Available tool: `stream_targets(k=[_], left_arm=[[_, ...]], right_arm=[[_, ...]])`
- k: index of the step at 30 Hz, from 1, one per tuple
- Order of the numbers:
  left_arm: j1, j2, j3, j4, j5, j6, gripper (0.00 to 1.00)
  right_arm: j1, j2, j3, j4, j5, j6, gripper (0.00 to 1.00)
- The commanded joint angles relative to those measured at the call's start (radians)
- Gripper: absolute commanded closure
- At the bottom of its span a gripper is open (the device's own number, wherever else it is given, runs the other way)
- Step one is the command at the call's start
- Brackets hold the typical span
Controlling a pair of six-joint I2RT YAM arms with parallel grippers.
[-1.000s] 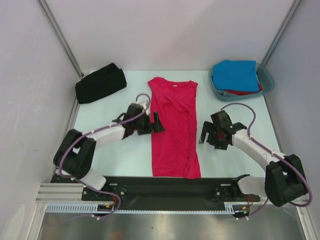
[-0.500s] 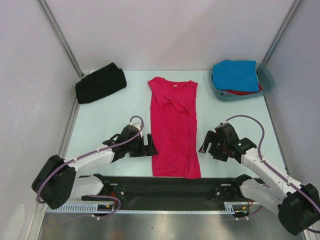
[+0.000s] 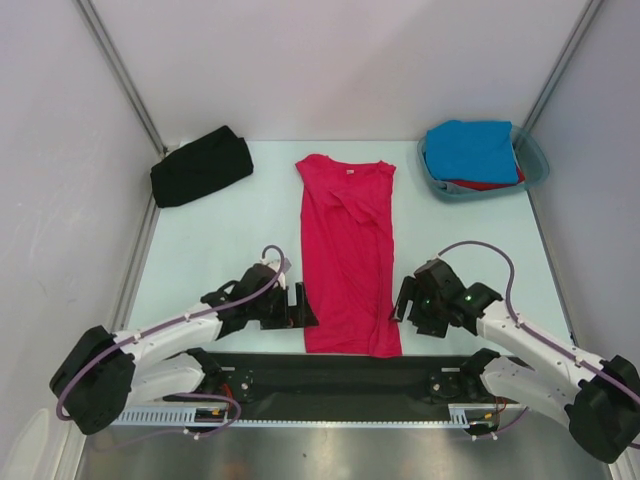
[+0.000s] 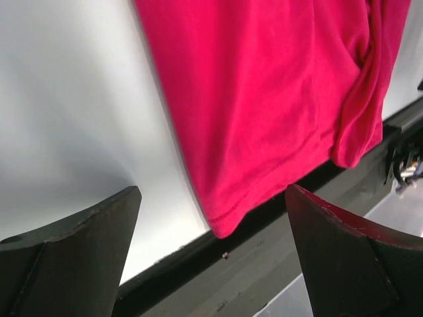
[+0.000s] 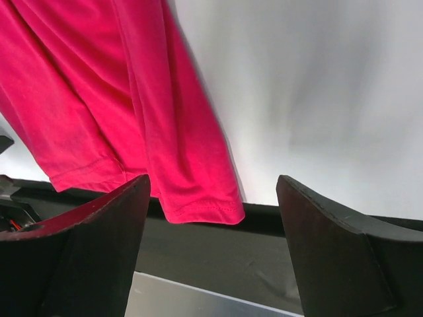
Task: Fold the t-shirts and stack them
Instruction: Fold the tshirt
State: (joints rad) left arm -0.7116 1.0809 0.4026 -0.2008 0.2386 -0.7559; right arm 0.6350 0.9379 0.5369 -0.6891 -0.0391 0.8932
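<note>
Looking down from overhead, the crimson-pink t-shirt (image 3: 347, 255) lies lengthwise mid-table, folded narrow, with its collar far and its hem at the near edge. The left gripper (image 3: 300, 305) sits just beside its lower left edge and the right gripper (image 3: 406, 303) just beside its lower right. Both have their jaws apart and hold nothing. The black t-shirt (image 3: 200, 166) is bundled at the far left. The blue t-shirt (image 3: 472, 150) covers the red t-shirt (image 3: 485, 185) in a teal tub (image 3: 537, 165) at the far right. The table (image 3: 210, 250) is pale and walled by white panels.

In the left wrist view, one hem corner shows between the spread fingers (image 4: 73, 257), reaching a black strip (image 4: 192, 267).

In the right wrist view, the other hem corner shows between the wide-set fingers (image 5: 337, 257).
</note>
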Motion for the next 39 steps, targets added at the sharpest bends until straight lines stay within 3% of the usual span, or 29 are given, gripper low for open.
stream_targets(k=[1,11,17,18,20,33,35,36,39], left_arm=[[-0.046,-0.027,-0.036,-0.039,0.033,-0.043,0.02],[-0.147,0.056,-0.022,-0.034,-0.008,-0.066,0.36],[-0.169,0.074,-0.019,-0.031,-0.030,-0.076,0.82],[-0.170,0.073,-0.018,-0.038,-0.033,-0.076,0.93],[-0.172,0.065,-0.019,-0.048,-0.041,-0.076,1.00],[-0.177,-0.067,-0.005,-0.204,-0.110,-0.066,0.97],[-0.177,-0.075,0.002,-0.207,-0.111,-0.060,0.80],[-0.178,-0.079,0.010,-0.216,-0.116,-0.051,0.56],[-0.183,-0.142,0.057,-0.227,-0.154,-0.008,0.21]], right_arm=[[0.032,0.007,0.002,-0.004,0.028,0.039,0.17],[0.097,0.055,0.011,0.011,0.080,0.069,0.19],[0.114,0.053,0.009,0.010,0.097,0.081,0.19],[0.115,0.052,0.008,0.013,0.099,0.081,0.19],[0.118,0.052,0.005,0.014,0.099,0.084,0.19],[0.126,0.068,0.000,-0.003,0.117,0.093,0.20],[0.126,0.065,0.015,-0.009,0.136,0.087,0.20],[0.126,0.067,0.021,-0.013,0.148,0.084,0.20],[0.124,0.071,0.086,-0.041,0.226,0.050,0.20]])
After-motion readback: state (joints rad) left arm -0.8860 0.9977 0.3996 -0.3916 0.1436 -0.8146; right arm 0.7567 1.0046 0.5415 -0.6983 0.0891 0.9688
